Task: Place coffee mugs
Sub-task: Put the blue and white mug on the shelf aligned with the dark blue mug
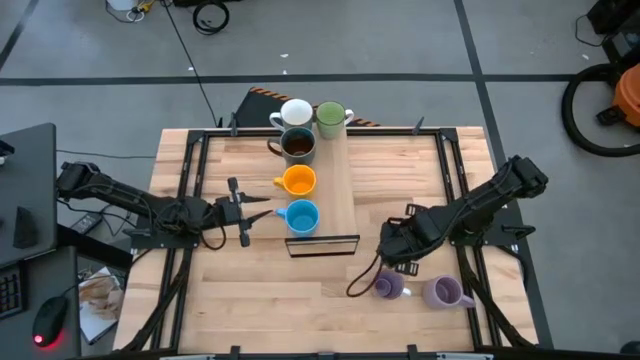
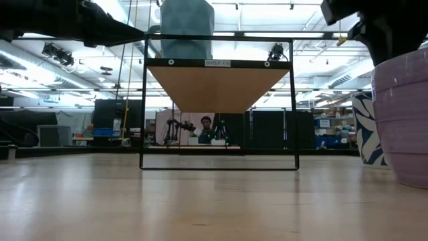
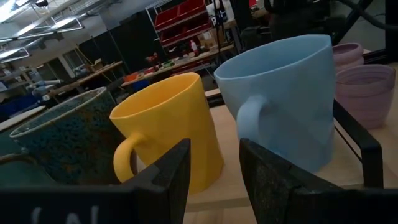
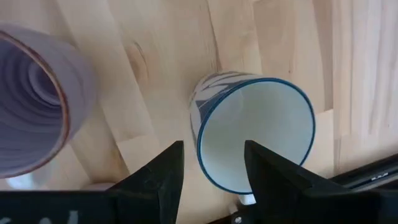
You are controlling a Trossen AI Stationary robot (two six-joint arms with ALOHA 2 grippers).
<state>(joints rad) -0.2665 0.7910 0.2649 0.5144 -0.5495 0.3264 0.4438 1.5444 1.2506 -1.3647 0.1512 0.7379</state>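
on the raised shelf (image 1: 340, 190) at the table's middle stand five mugs: a white mug (image 1: 295, 112) and green mug (image 1: 330, 118) at twelve o'clock, then a dark mug (image 1: 297, 146), an orange mug (image 1: 299, 181) and a blue mug (image 1: 302, 216) in a line toward six. the left gripper (image 1: 258, 208) hangs at nine o'clock of the blue mug, jaws parted and empty. the right gripper (image 4: 211, 171) hovers at four o'clock of the table, jaws released over a white mug with blue pattern (image 4: 255, 134). two purple mugs (image 1: 388, 286) (image 1: 440, 292) sit near five o'clock.
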